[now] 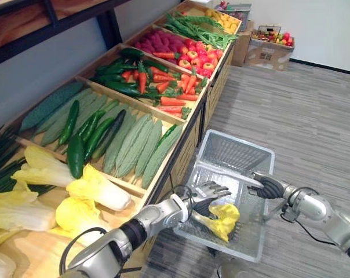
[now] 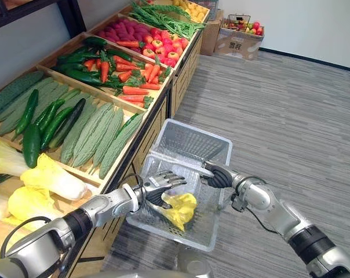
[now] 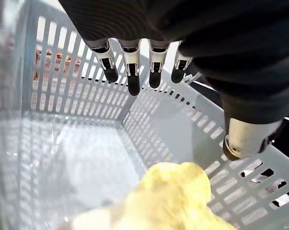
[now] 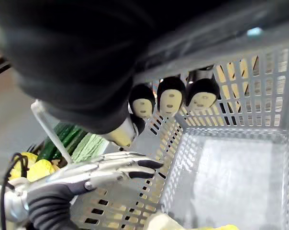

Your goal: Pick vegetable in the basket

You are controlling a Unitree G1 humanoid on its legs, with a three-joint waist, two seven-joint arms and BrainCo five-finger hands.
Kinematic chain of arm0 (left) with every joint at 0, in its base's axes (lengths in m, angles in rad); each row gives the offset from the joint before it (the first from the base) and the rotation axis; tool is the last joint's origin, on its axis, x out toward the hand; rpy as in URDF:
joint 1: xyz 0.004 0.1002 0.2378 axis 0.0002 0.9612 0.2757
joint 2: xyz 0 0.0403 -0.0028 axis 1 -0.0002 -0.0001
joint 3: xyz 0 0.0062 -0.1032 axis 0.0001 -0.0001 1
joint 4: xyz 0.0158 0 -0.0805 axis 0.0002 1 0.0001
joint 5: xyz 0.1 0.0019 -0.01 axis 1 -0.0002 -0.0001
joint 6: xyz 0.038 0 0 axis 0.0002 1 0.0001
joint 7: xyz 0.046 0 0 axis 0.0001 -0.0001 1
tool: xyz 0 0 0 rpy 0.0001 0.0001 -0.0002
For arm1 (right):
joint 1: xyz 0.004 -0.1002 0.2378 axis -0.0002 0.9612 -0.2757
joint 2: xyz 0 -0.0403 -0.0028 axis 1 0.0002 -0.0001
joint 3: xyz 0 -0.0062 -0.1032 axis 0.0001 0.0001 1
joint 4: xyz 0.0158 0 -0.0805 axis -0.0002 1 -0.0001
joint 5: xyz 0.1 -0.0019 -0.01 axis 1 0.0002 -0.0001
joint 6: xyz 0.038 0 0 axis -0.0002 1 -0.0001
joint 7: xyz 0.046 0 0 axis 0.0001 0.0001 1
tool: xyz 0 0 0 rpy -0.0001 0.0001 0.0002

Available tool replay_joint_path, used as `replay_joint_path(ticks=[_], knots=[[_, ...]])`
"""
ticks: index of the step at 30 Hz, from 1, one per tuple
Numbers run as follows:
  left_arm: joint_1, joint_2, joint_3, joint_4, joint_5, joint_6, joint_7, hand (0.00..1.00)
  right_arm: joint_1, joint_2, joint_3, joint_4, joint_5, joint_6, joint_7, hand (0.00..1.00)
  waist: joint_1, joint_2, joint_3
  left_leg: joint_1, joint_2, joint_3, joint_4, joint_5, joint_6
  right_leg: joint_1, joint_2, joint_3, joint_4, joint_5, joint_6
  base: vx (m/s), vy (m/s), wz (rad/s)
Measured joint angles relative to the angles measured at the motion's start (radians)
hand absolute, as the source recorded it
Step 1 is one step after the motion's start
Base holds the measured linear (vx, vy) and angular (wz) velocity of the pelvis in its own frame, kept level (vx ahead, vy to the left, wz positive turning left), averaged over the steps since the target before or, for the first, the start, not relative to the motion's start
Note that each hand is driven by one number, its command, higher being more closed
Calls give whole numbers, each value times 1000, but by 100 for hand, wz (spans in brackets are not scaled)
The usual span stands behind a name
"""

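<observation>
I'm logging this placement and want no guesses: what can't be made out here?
Left eye view: whether the yellow cabbage touches the left hand; the two overlap in view.
Left wrist view: the cabbage's lower part, cut by the edge.
Left eye view: produce in the far cardboard box, too small to name.

yellow cabbage (image 3: 168, 196): lower part cut by left wrist view's edge | basket (image 1: 233, 152): left rim partly behind left hand (image 1: 208, 194) | far box (image 1: 268, 53): produce too small to tell | pale cabbages (image 1: 18, 211): cut at eye view's corner
</observation>
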Motion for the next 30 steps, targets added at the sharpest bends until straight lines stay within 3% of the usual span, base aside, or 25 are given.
replay_joint_path(ticks=[18, 23, 30], knots=[[101, -20, -15, -450, -280, -32, -52, 0, 151, 161, -236, 357, -226, 80, -53, 100, 18, 0, 0, -102, -8, -225, -13, 27, 45, 32, -91, -185, -6, -14, -5, -84, -50, 34], [198, 3, 121, -587, -337, -30, -61, 0, 172, 229, -349, 504, -237, 106, -89, 100, 37, 4, -2, -156, -12, -313, -12, 40, 64, 34, -120, -258, -6, -23, -6, -45, -43, 47], [404, 9, 533, -789, -452, 4, -50, 0, 195, 373, -605, 772, -252, 158, -160, 100, 75, 3, -10, -264, -43, -527, -16, 69, 108, 76, -189, -451, -13, -37, 3, -15, -6, 82]])
